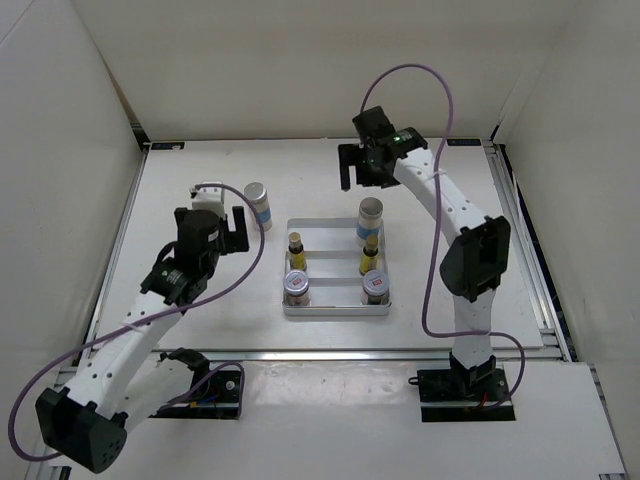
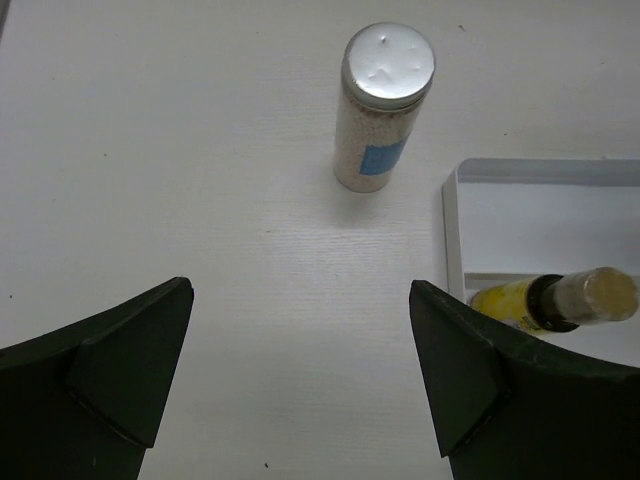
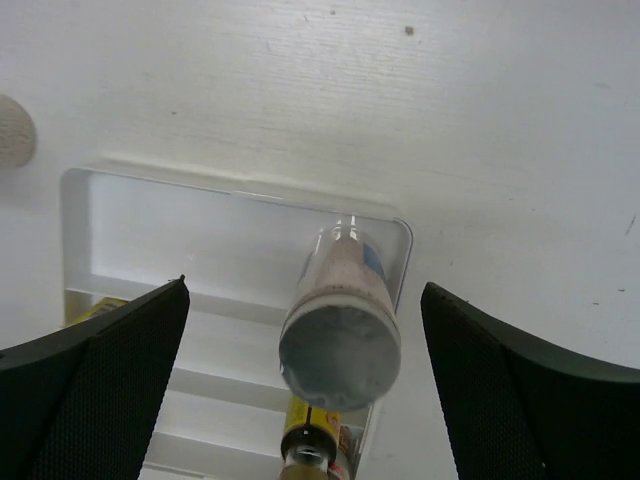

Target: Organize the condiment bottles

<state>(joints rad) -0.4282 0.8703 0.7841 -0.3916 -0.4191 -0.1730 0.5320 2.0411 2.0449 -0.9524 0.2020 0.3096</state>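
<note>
- Shows five of six condiment bottles standing in the white tray (image 1: 336, 311): a white bottle (image 1: 370, 218) in the tray's far right corner, two yellow-labelled bottles (image 1: 296, 248) in its middle row, two squat jars (image 1: 297, 287) in its near row.
- Leaves the tray's far left corner bare, with the last white bottle (image 2: 384, 100) upright on the bench (image 1: 200, 160), just beyond that corner to the left.
- Finds the right end effector (image 1: 362, 170) spread wide and gripping nothing, poised above the tray's far right corner, clear of the bottle there.
- Finds the left end effector (image 2: 300, 345) likewise spread wide and empty, left of the tray, facing the last white bottle but well apart from it.
- Suggests a light, rigid container: slim, tall, filled with pale granules, hence likely to tip if nudged high or off-centre.
- Suggests a smooth, round wall, probably slippery; calls for a firm squeeze across the body, around the blue label (image 2: 385, 158), below the silver cap (image 2: 390, 62).
- Warns against pinching the cap alone; cannot tell how tightly screwed.
</note>
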